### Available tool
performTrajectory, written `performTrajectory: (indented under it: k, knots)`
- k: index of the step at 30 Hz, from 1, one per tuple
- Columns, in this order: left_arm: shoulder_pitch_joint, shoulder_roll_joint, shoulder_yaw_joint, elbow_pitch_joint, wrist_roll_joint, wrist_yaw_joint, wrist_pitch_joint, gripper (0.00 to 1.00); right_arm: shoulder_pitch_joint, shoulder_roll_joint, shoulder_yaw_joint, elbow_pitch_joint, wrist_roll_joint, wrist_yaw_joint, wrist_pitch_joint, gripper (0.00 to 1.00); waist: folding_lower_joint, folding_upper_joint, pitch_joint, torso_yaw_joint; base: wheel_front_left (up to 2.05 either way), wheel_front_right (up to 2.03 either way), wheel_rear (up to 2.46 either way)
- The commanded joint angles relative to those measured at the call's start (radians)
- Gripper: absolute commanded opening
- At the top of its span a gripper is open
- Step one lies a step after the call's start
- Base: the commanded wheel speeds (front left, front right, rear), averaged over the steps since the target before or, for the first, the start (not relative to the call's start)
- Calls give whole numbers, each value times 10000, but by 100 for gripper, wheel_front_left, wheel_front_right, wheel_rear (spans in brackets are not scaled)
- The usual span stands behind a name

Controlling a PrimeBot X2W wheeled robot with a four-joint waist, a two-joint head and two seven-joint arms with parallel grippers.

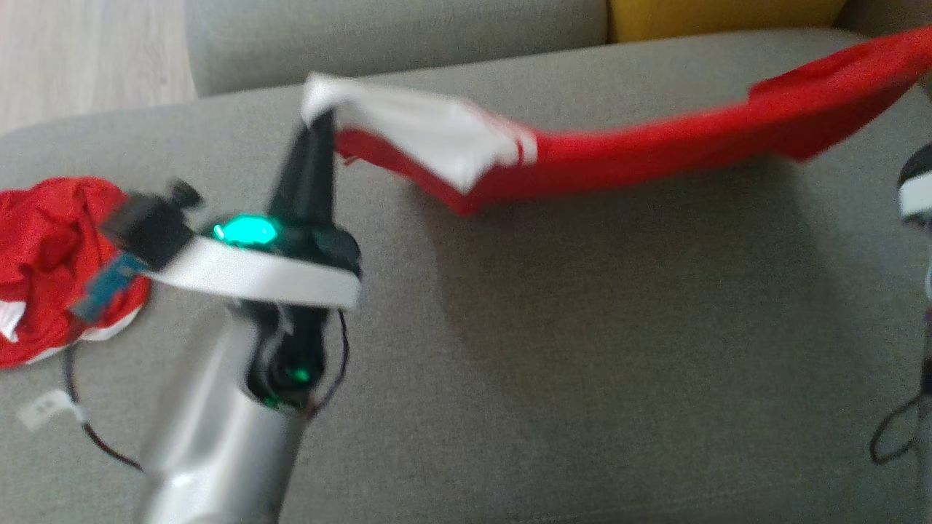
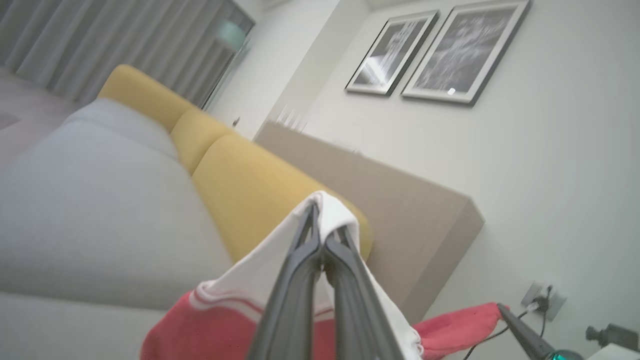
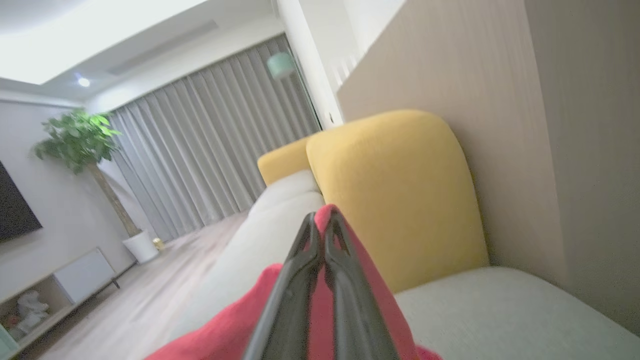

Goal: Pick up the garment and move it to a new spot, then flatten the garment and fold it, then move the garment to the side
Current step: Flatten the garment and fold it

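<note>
Red garment [image 1: 641,149] with a white panel hangs stretched in the air over the grey sofa seat [image 1: 582,364]. It is strung between both arms, sags in the middle and appears clear of the cushion, with its shadow below it. On the near end the left gripper [image 1: 320,124] is clamped on the white corner; in the left wrist view the cloth drapes over its tips. At the far end the right gripper [image 3: 322,222] is pinched tight on a red edge. In the head view that end runs toward the upper right corner. A second red heap [image 1: 51,247] lies bunched on the seat at the left, apart from the held piece. Yellow back cushion [image 3: 395,190] sits behind.

Handling, as a judgement: light, thin, fully limp cloth with no stiffness, so it droops wherever it is unsupported. It is not fragile, but may be a bit slick, so a shallow pinch could slip under tension. Best holds look like opposite corners or hems, where the cloth is doubled. Taut between the arms suits laying it flat; a mid-panel grab would just bunch it. Head view is blurred, so the garment type is unclear.
</note>
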Motion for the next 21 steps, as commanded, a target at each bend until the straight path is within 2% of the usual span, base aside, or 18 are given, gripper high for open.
performTrajectory:
  k: [1,5,13,16,21]
  knots:
    - [-766,115,537,-642,-171,-55,10,0,-783,10,48,-616,131,-9,109,0,0,0,-331,22,0,0,0]
    - [-1453,110,1110,-1645,-887,308,420,0,-1528,574,-473,-1059,261,-9,484,0,0,0,-873,49,0,0,0]
    - [-2227,102,1782,-3681,-1407,1799,1203,0,-2328,1457,-925,-2300,-768,-9,958,0,0,0,-1399,95,0,0,0]
    - [-2259,99,1840,-4316,-1507,2249,1460,0,-2228,1660,-1151,-2876,-1008,-9,1221,0,0,0,-1463,104,0,0,0]
    - [-2369,265,1944,-4797,-1638,2700,1892,0,-1937,1759,-1340,-3482,-1149,-9,1627,0,0,0,-1345,117,0,0,0]
